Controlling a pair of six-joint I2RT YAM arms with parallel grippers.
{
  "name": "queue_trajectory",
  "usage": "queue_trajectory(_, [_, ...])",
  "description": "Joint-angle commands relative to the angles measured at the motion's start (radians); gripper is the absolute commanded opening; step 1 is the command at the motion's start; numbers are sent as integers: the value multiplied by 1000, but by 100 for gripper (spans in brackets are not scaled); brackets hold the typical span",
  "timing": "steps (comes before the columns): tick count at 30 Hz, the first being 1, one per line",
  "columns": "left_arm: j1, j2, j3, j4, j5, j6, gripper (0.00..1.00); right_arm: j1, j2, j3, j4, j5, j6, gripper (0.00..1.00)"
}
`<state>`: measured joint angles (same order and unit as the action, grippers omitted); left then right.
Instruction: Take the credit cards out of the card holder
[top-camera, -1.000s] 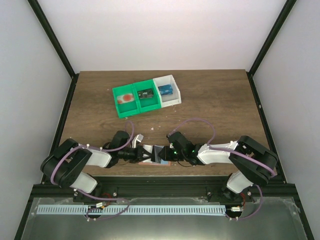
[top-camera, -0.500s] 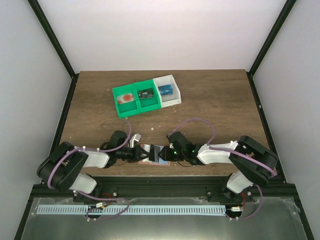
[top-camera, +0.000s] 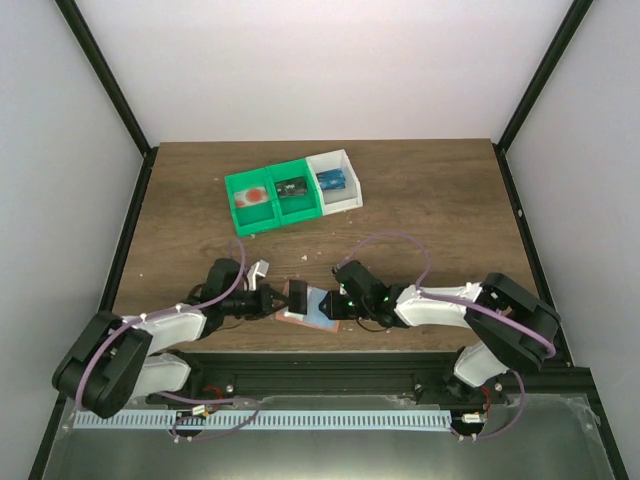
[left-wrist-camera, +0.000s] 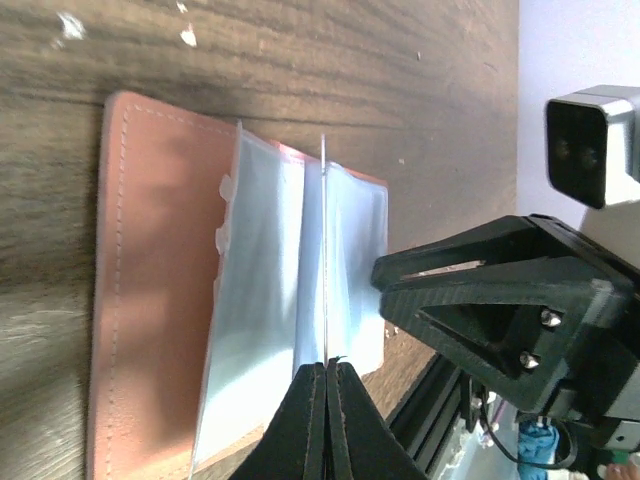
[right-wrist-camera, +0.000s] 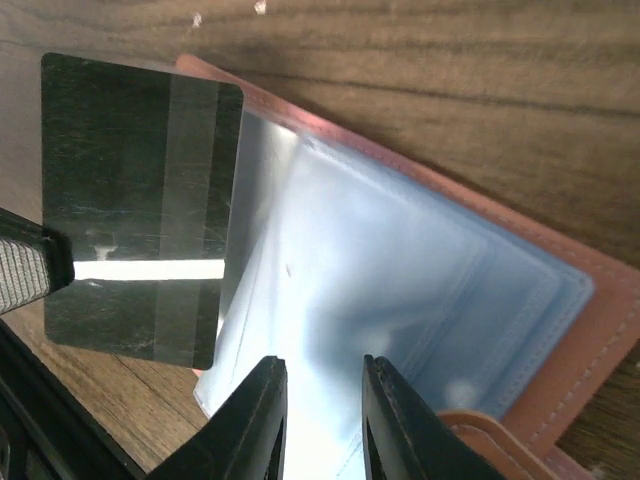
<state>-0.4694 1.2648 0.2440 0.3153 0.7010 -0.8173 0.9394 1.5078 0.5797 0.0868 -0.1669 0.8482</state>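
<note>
The left hand (left-wrist-camera: 326, 366) is clamping the dark credit card (right-wrist-camera: 135, 210) by one edge, holding it just above the open card holder (left-wrist-camera: 150, 280) lying on the table (right-wrist-camera: 450, 80). The right hand (right-wrist-camera: 322, 368) is straddling the clear sleeves (right-wrist-camera: 400, 280), likely steadying them; whether it is pinching, I cannot tell.

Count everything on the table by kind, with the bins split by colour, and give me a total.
green bins: 2
white bin: 1
small items in the bins: 3
card holder: 1
dark credit card: 1
Total: 8
</note>
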Motion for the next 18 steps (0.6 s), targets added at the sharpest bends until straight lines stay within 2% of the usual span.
queue_trajectory(1, [18,-89,42,-128,-65,57,0,7,-60,92,-115,87,-120,24])
queue_trajectory(5, [20,-168,70,-186,-90,63,0,7,-98,156,-166,113,-227,27])
queue_trajectory(10, [20,-251,73,-164,-52,84,0,6,-183,166,-140,145,-337,28])
queue_trajectory(14, [18,-313,75,-141,-44,120,0,-8,-218,235,-221,155,-275,30])
queue_trajectory(18, [-6,-446,44,-68,-164,225,0,-23,-195,338,-332,112,-159,31])
